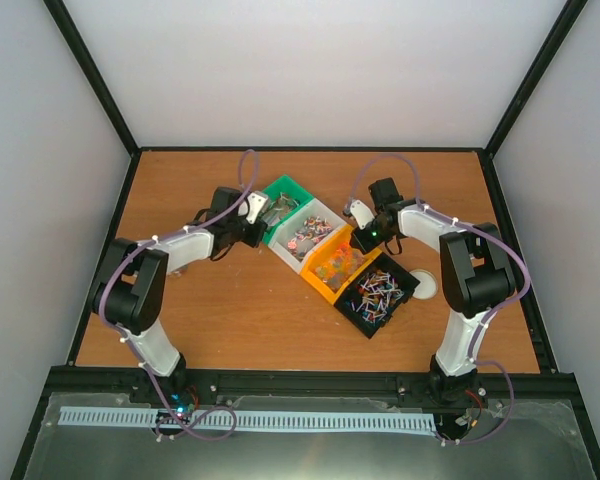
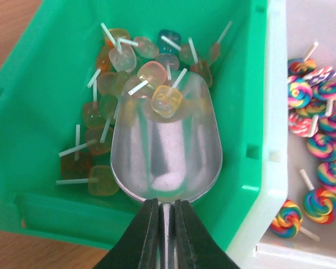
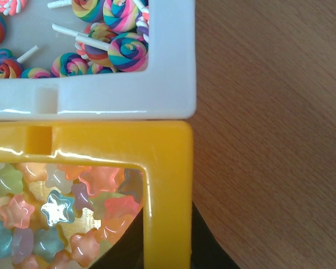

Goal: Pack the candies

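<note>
Left wrist camera, nearest first: the left gripper (image 2: pixel 167 206) is clamped tight on the thin handle of a metal scoop (image 2: pixel 168 157), whose bowl reaches forward into a green bin (image 2: pixel 22 112). One yellowish square lollipop (image 2: pixel 166 101) rests at the scoop's far lip, straight ahead of the jaws. The rest of the candies (image 2: pixel 109 84) are heaped just beyond it and along the scoop's left side on the bin floor. Touching the green bin on the right is a white bin (image 2: pixel 277 140) of rainbow swirl lollipops (image 2: pixel 319 145). On the right wrist camera, the right gripper (image 3: pixel 168 249) is closed on the wall of a yellow bin (image 3: pixel 168 168), one dark finger inside and one outside. Pastel star sweets (image 3: pixel 56 207) lie to the left of the jaws inside that bin, with the white bin pressed against its far side. From overhead, a black bin (image 1: pixel 380 292) of multicoloured stick sweets (image 1: pixel 375 295) ends the diagonal row on the wooden table (image 1: pixel 230 320).
</note>
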`<action>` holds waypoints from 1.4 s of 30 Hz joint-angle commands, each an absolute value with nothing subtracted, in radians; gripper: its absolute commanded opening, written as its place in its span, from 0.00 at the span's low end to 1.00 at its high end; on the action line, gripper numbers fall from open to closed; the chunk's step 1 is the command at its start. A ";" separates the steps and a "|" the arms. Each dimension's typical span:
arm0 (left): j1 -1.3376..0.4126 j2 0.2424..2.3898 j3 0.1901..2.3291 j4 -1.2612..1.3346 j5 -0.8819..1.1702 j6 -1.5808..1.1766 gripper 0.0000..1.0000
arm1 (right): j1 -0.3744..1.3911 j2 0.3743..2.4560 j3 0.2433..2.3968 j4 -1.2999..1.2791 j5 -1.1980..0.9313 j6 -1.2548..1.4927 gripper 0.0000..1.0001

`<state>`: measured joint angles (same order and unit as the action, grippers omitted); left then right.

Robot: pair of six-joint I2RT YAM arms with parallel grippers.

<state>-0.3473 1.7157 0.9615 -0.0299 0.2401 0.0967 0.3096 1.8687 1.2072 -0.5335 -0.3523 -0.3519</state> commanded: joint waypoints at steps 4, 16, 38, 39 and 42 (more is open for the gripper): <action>-0.330 1.621 0.910 0.099 0.401 0.049 0.01 | 0.300 1.877 1.188 -0.590 -0.320 -0.335 0.03; -0.272 1.483 0.841 0.025 0.460 0.140 0.01 | 0.301 1.876 1.186 -0.590 -0.316 -0.334 0.03; -0.267 1.170 0.762 -0.036 0.333 0.375 0.01 | 0.301 1.908 1.227 -0.604 -0.318 -0.369 0.03; -0.267 1.167 0.759 -0.043 0.334 0.372 0.01 | 0.301 1.908 1.228 -0.603 -0.319 -0.370 0.03; -0.267 1.155 0.762 -0.052 0.330 0.342 0.01 | 0.301 1.907 1.232 -0.603 -0.319 -0.372 0.03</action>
<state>-0.2745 1.1881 0.7540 -0.0364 0.3420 0.3290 0.3092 1.8736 1.2213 -0.5564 -0.3508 -0.3706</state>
